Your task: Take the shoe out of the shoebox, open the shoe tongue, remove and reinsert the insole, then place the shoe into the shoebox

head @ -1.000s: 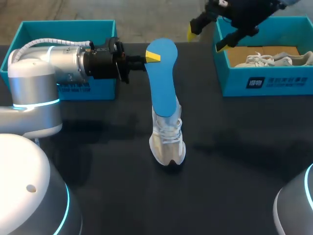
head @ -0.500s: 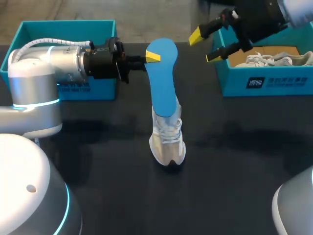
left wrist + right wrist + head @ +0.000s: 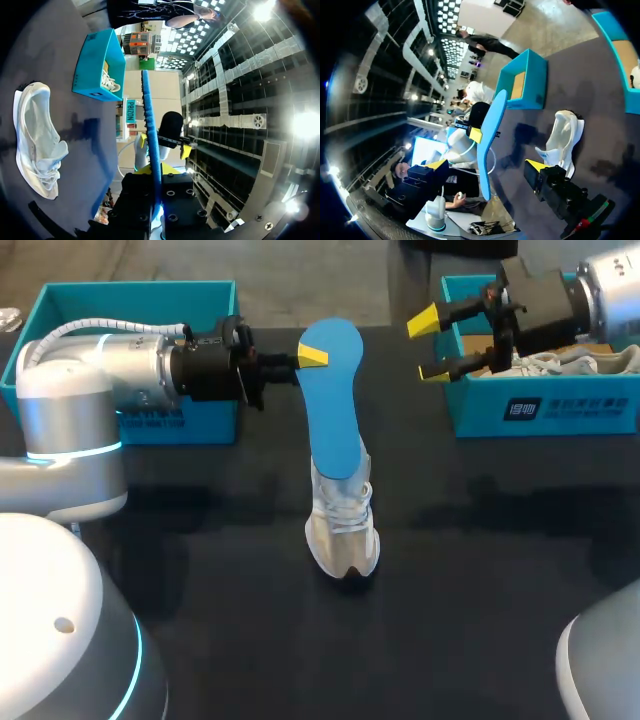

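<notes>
Shoe (image 3: 343, 525) lay on the table at centre, toe toward 6 o'clock, out of either shoebox. That step was judged done.

Blue insole (image 3: 333, 400) was in the air, running from the shoe's collar toward 12 o'clock. Left gripper (image 3: 310, 357) came in from 9 o'clock and was clenched on its upper end. From the head view the lower end overlapped the shoe's opening; both wrist views showed the insole apart from the shoe, so removal was judged complete. Tongue state could not be made out.

Right gripper (image 3: 428, 345) hung at 1 o'clock, fingers spread, holding nothing, just beside the right shoebox (image 3: 545, 405). That box held another pale shoe (image 3: 560, 360). Left shoebox (image 3: 140, 300) sat at 10 o'clock behind the left arm.

Left to do, by my reading: put the insole back in, then box the shoe.
</notes>
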`<move>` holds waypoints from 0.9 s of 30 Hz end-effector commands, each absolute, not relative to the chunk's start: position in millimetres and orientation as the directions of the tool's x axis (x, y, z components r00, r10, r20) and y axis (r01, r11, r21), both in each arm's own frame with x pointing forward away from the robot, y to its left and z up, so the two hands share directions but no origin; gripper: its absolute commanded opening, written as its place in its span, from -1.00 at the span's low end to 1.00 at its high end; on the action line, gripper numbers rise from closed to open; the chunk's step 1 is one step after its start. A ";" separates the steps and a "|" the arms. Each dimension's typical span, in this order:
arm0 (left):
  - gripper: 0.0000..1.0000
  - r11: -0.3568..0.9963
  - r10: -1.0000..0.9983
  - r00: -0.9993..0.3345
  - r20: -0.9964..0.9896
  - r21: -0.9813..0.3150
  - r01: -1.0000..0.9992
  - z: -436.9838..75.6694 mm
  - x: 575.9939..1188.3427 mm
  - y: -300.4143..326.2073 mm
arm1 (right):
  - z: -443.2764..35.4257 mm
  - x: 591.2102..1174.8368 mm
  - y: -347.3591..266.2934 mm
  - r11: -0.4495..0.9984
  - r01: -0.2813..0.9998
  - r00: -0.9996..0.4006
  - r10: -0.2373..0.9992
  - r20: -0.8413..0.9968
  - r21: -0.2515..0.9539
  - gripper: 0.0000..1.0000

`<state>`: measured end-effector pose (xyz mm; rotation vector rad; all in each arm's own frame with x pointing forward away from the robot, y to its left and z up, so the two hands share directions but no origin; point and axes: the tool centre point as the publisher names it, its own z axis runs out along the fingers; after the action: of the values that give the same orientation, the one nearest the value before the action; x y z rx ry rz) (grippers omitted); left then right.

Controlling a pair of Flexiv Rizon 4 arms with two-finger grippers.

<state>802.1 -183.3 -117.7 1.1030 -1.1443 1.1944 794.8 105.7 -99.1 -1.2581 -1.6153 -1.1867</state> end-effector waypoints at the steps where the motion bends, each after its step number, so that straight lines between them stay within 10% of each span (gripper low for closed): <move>1: -1.00 0.061 0.103 0.027 0.994 0.021 -0.998 -118.6 802.5 -183.7 | -103.8 802.6 105.7 0.080 0.974 -0.224 0.244 0.944 0.210 1.00; 27: -1.00 0.061 0.103 0.027 0.994 0.021 -0.998 -118.6 802.5 -183.7 | -103.0 802.9 103.7 0.025 0.984 -0.177 0.235 0.956 0.176 1.00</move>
<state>802.1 -183.3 -117.7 1.1030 -1.1444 1.1944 802.0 102.2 -103.3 -1.2894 -1.5214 -1.2177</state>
